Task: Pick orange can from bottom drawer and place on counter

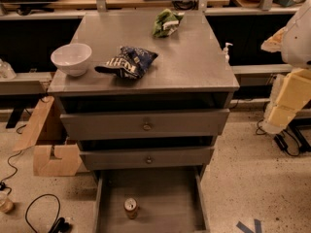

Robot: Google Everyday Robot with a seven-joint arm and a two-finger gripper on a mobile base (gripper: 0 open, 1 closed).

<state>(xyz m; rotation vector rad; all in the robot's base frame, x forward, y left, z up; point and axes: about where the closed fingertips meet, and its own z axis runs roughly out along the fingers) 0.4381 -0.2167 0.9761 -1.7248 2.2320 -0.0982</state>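
Orange can (130, 208) stood upright in the bottom drawer (165, 198), open below the counter (194, 62) front edge, so reachable from above — gripper (286, 103) hung beyond the right edge, grip state impossible to tell

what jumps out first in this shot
The bottom drawer stands pulled open at the foot of the view, a lone orange can upright on its floor. On the counter sit a white bowl at the left edge, a dark blue bag beside it and a green bag at the back. The robot's hand hangs at the right edge, well away from the can.
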